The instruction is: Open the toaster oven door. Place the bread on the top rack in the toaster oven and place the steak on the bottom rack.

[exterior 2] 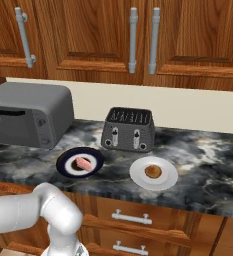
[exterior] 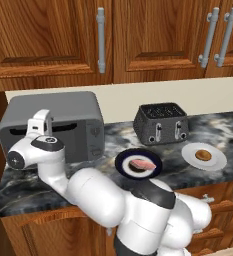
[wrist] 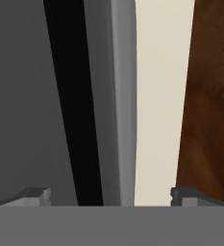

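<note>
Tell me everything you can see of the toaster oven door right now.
The toaster oven door is a flat dark-grey panel spanning the front of the light-grey toaster oven. It looks shut, upright and flush with the front. A long dark slot-like handle recess runs along its upper part. The gripper, jaws wide open, is right at the recess; contact cannot be told.

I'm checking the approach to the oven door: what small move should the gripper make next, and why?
Probably lower a little first, to line up with the handle slot. The toaster oven door is shut, and the open gripper faces its top edge, holding nothing.
</note>
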